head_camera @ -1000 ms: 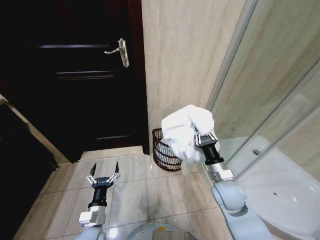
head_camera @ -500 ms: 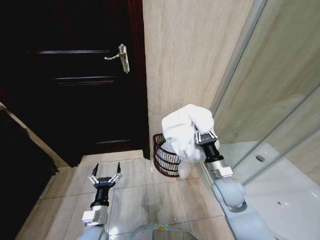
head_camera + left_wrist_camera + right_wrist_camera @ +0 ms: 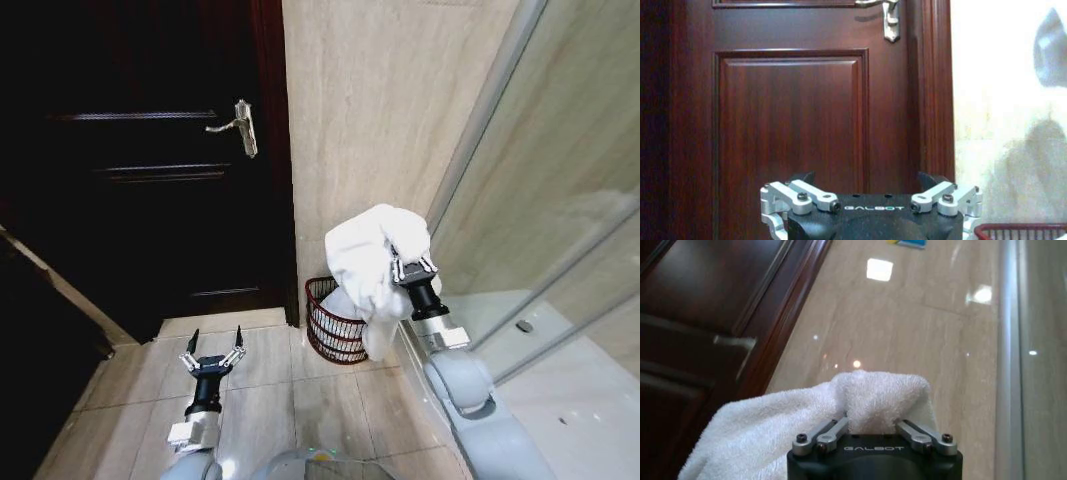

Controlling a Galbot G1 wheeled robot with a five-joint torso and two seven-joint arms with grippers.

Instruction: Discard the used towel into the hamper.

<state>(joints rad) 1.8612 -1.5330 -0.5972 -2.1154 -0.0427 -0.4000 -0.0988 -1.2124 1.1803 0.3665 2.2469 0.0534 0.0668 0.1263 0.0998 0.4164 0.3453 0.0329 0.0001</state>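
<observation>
Two grippers face you: your right gripper [image 3: 412,268] pinches the white towel [image 3: 368,262] above the hamper [image 3: 333,322] by the wall; your left gripper [image 3: 212,351] hangs spread, empty.

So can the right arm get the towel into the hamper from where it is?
Probably yes. The right gripper holds the towel just above the hamper, whose open top shows something white in it; the towel's lower end already hangs at its rim.
</observation>
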